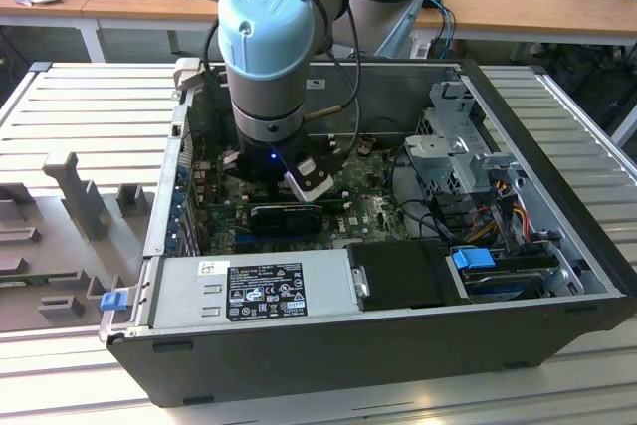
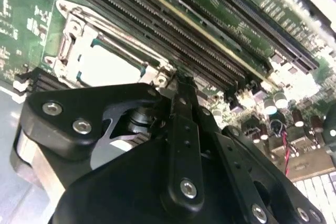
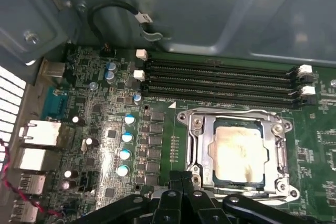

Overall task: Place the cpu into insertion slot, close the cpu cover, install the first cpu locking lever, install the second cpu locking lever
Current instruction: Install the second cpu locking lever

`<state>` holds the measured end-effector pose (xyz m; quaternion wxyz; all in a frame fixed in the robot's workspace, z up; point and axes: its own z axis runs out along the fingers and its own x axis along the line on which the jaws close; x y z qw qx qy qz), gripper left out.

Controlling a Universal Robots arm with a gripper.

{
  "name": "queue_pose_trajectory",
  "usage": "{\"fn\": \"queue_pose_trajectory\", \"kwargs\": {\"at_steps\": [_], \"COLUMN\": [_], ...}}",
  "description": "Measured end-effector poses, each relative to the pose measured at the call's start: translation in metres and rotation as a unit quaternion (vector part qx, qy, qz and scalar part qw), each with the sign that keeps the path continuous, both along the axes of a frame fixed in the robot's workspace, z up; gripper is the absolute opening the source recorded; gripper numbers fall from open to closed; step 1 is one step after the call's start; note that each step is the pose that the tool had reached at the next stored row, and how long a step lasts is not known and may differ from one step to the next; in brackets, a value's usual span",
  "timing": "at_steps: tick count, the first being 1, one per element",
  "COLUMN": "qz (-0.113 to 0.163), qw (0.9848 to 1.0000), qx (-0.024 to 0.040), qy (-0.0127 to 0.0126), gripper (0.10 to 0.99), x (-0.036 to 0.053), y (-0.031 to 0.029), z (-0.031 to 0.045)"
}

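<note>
The cpu [image 3: 236,153], a pale square chip, lies in the insertion slot [image 3: 195,124] on the green motherboard. The cpu cover [image 3: 273,148], a silver frame plate, lies flat over the chip's edges. A thin metal lever rod [image 3: 231,112] runs along one side of the socket. My gripper [image 3: 181,178] is shut, its black fingertips pressed together at the socket's edge by a corner screw. In the second wrist view the gripper [image 2: 177,82] tip sits just beside the cpu [image 2: 105,64] and cover [image 2: 68,45]. In the exterior view the arm's wrist [image 1: 269,67] reaches down into the open computer case.
Long black memory slots [image 3: 220,80] run beside the socket. Blue-topped capacitors [image 3: 126,137] and rear ports [image 3: 37,135] stand on its other side. The grey power supply [image 1: 254,286], a metal drive cage [image 1: 458,146] and loose cables [image 1: 498,206] crowd the case.
</note>
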<state>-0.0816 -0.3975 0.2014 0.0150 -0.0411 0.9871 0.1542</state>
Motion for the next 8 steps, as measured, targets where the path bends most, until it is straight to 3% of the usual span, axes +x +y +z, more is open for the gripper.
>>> {"fn": "queue_pose_trajectory", "kwargs": {"at_steps": [6, 8], "qz": [0.0, 0.0], "qw": [1.0, 1.0], "qx": [-0.0009, -0.0011], "qy": [0.0, -0.0001], "gripper": [0.106, 0.106], "x": [0.0001, 0.0001], "y": [0.0003, 0.0005], "z": [0.0165, 0.0184]}}
